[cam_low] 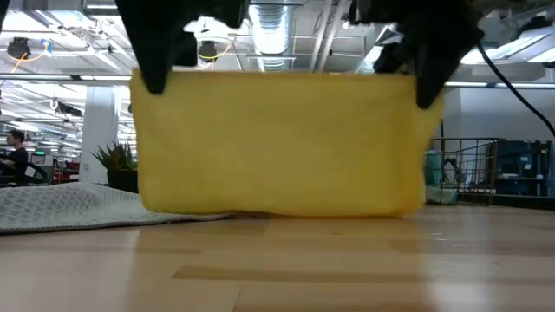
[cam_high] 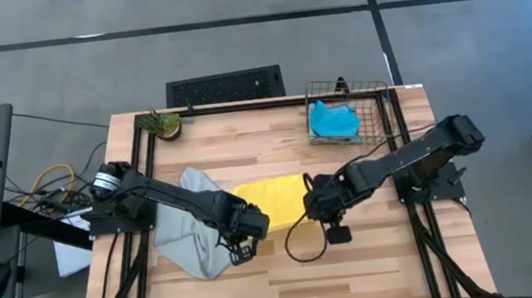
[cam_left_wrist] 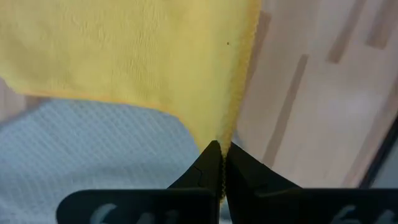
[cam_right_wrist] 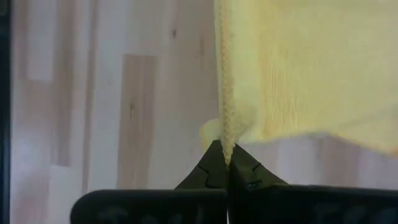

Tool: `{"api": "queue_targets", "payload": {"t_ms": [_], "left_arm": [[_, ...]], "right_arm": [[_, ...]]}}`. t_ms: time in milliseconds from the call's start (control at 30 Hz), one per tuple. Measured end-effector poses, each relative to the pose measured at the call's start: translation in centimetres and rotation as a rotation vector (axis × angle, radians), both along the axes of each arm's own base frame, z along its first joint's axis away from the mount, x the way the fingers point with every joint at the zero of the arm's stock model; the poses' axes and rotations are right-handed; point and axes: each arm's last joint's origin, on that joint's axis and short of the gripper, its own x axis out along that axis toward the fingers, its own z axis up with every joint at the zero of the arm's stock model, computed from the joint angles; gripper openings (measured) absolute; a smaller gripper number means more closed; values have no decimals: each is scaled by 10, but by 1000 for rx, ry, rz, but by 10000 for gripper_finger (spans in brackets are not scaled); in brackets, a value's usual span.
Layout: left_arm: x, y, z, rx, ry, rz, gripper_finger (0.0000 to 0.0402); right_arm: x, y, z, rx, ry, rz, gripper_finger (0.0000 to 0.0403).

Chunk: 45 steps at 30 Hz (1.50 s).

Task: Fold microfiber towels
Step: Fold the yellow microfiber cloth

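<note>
I hold the small bright yellow microfiber towel [cam_low: 277, 143] stretched between my two grippers, lifted above the pale wooden slat table [cam_high: 357, 277]. My left gripper [cam_left_wrist: 221, 152] is pinched tight on one upper corner of the yellow cloth; its hemmed edge runs straight into the seam between my two dark fingers [cam_left_wrist: 202, 168], which press together with only the fabric between them. My right gripper [cam_right_wrist: 225, 152] is clamped the same way on the opposite upper corner, the stitched edge of the towel caught at the very tips, with a small fold of cloth bunched just beside them.

From table height the towel hangs as a wide flat sheet, its top edge taut between my two grips and its bottom edge touching or just meeting the tabletop. From above it lies across the middle of the table, between my two wrists.

The larger grey-green waffle-textured microfiber towel [cam_high: 191, 230] lies spread out on the table under and beside my left arm, partly beneath the yellow one. The brighter cyan-blue towel [cam_high: 332, 121] sits crumpled in the wire mesh basket [cam_high: 377, 109] at the far right corner. A small potted plant [cam_high: 163, 125] stands at the far left corner.
</note>
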Motion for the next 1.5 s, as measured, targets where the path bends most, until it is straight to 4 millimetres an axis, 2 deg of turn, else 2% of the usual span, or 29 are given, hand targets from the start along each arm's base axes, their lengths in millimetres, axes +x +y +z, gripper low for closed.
{"api": "queue_targets", "payload": {"t_ms": [100, 300, 400, 600, 833, 1200, 1433, 1500], "left_arm": [[-3, -2, -9, -21, 1, -23, 0], [-6, -8, -27, -58, 21, -76, 0], [-8, -7, -30, -58, 35, -76, 0], [-3, 3, -27, 13, -2, -42, 0], [-2, 32, -27, 168, 34, 83, 0], [8, 69, -29, 223, 11, 163, 0], [4, 88, -43, 238, 49, 191, 0], [6, 92, -46, 242, 25, 199, 0]], "right_arm": [[7, 11, -14, 20, 37, -50, 4], [13, 31, -34, 39, 75, -28, 5], [17, 31, -33, 38, 75, -33, 5], [14, 8, -25, -32, 88, -103, 5], [19, -27, -21, -135, 74, -204, 5], [29, -63, -40, -244, 142, -220, 5], [38, -79, -48, -255, 127, -243, 6], [35, -84, -51, -274, 162, -254, 6]]}}
